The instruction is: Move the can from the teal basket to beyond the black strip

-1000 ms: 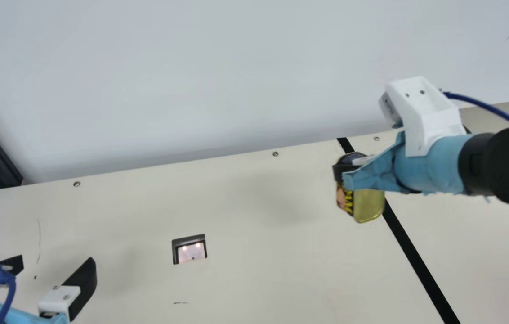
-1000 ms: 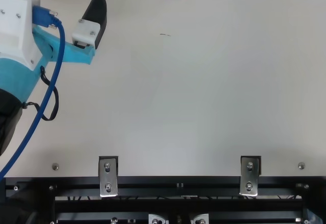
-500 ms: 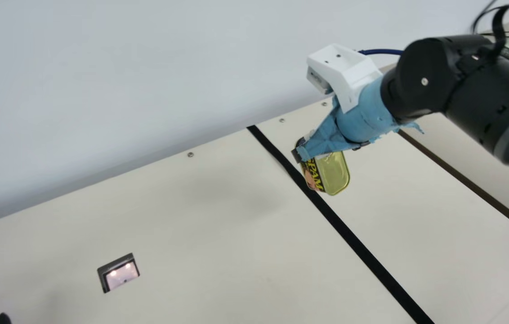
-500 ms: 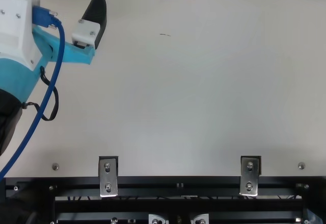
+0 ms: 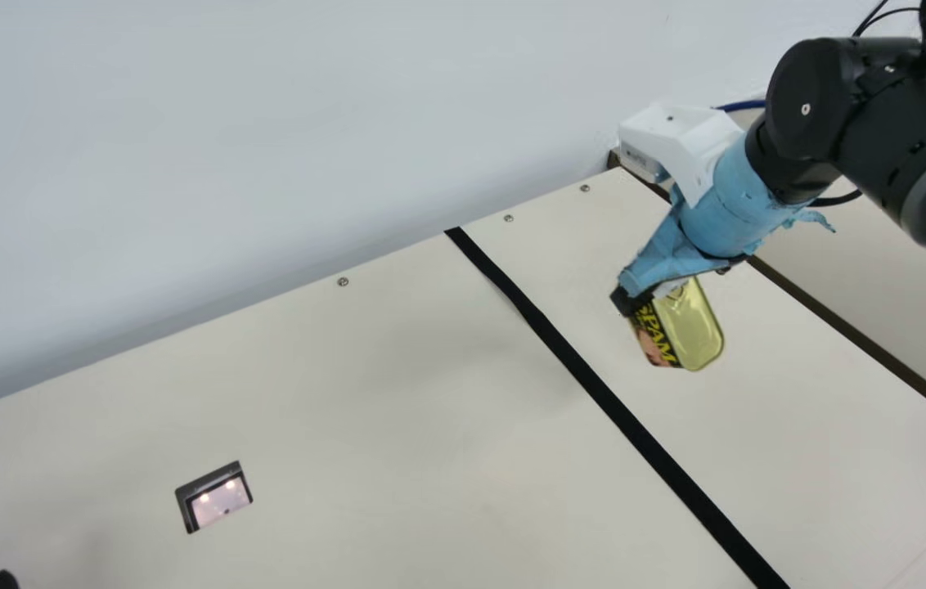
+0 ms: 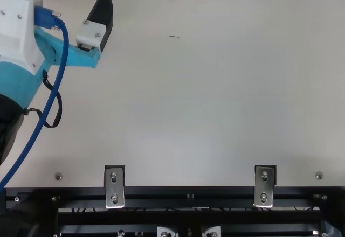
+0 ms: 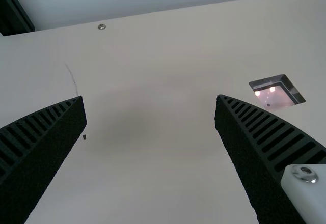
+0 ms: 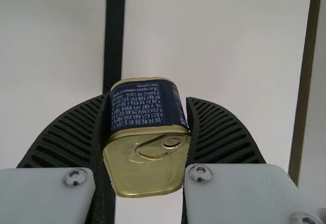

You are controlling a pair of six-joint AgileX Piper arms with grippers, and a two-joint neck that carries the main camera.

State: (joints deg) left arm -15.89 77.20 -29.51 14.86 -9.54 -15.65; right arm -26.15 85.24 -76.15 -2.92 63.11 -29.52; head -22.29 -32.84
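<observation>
Across the cream tabletop (image 5: 348,409) runs the black strip (image 5: 618,411); the left end effector (image 7: 150,100) stands wide open, empty; the right end effector (image 8: 147,101) is closed around the can (image 5: 694,327), holding it tilted above the surface, apparently beyond the strip; pick-up and crossing look done; lowering and release remain.

can (image 5: 690,331), right fingers (image 5: 633,301) | shifted rightward | overlapped black strip (image 5: 598,386), now right of it | main view turned
</observation>
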